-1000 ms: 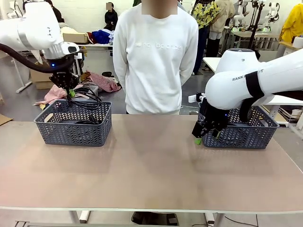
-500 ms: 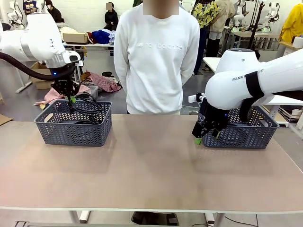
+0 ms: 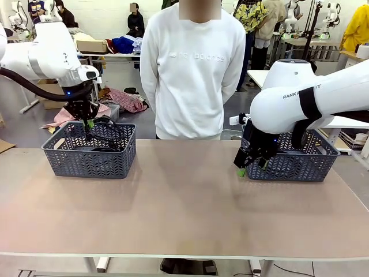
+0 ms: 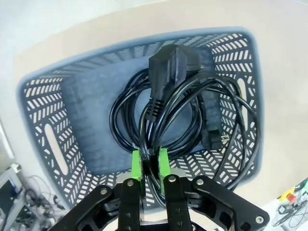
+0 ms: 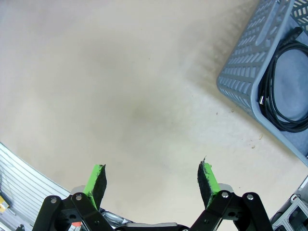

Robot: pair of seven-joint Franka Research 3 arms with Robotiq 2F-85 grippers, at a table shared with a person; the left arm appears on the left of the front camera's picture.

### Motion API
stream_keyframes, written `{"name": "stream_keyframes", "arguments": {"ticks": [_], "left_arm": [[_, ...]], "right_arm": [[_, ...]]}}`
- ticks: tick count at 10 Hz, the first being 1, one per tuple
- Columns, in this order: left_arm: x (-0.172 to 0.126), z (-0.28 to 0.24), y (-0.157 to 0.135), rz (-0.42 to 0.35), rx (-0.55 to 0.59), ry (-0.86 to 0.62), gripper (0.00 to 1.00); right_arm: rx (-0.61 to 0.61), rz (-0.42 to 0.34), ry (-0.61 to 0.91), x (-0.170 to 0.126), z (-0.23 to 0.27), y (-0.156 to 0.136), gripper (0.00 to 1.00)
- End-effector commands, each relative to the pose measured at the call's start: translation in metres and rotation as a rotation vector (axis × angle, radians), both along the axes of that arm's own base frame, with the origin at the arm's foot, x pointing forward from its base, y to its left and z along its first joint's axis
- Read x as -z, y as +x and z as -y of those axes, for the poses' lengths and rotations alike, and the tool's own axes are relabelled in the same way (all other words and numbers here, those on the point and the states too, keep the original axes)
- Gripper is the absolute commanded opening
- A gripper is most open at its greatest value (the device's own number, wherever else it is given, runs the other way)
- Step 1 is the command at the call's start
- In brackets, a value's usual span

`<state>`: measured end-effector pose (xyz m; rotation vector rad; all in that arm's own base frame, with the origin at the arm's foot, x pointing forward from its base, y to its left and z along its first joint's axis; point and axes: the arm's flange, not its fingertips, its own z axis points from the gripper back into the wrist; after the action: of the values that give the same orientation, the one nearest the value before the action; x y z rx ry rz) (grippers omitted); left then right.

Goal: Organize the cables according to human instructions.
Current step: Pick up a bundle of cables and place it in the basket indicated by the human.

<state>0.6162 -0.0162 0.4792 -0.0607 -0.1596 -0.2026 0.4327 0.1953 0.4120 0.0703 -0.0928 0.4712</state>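
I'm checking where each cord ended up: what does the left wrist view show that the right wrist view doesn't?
Left wrist view alone: the left end effector, its pads close together around strands of coiled black cords lying in a blue-grey basket, a chunky plug on top.

Right wrist view alone: the right end effector, wide open above bare table, and another basket off to the side holding one coiled cord.

Both: a lattice basket with black cord in it, on the tan tabletop.
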Motion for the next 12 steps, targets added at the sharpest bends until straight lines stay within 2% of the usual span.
{"name": "stream_keyframes", "arguments": {"ticks": [1, 2, 3, 4, 5, 6, 7, 8, 10, 11, 12], "left_arm": [[0.002, -0.0025, -0.003, 0.02, -0.033, 0.008, 0.35], [0.0024, -0.0021, -0.0021, 0.024, -0.037, 0.011, 0.53], [0.0021, -0.0014, -0.0017, 0.024, -0.043, 0.015, 0.54], [0.0016, -0.0017, -0.0015, 0.023, -0.046, 0.016, 0.72], [-0.0001, -0.0016, -0.0011, 0.021, -0.048, 0.02, 0.73], [-0.0017, -0.0021, -0.0008, 0.015, -0.048, 0.026, 0.92], [-0.0033, -0.0017, -0.0001, 0.011, -0.049, 0.033, 0.92], [-0.0054, -0.0006, 0.0004, 0.009, -0.05, 0.041, 1.0], [-0.0056, 0.0018, 0.0, 0.001, -0.061, 0.026, 1.0], [-0.0036, 0.0048, -0.0001, -0.034, -0.085, 0.007, 1.0], [-0.0026, 0.0008, 0.0014, 0.009, -0.037, 0.017, 1.0]], "right_arm": [[0.0, 0.004, 0.002, -0.002, -0.0001, 0.0002, 1.0], [0.0, 0.004, 0.002, -0.002, -0.0001, 0.0002, 1.0], [0.0, 0.004, 0.002, -0.002, -0.0001, 0.0002, 1.0], [0.0, 0.004, 0.002, -0.002, -0.0001, 0.0002, 1.0], [0.0, 0.004, 0.002, -0.002, -0.0001, 0.0002, 1.0], [0.0, 0.004, 0.002, -0.002, -0.0001, 0.0002, 1.0], [0.0, 0.004, 0.002, -0.002, -0.0001, 0.0002, 1.0], [0.0, 0.004, 0.002, -0.002, -0.0001, 0.0002, 1.0], [0.0, 0.004, 0.002, -0.002, -0.0001, 0.0002, 1.0], [0.0, 0.004, 0.002, -0.002, -0.0001, 0.0002, 1.0], [0.0, 0.004, 0.002, -0.002, -0.0001, 0.0002, 1.0]]}}
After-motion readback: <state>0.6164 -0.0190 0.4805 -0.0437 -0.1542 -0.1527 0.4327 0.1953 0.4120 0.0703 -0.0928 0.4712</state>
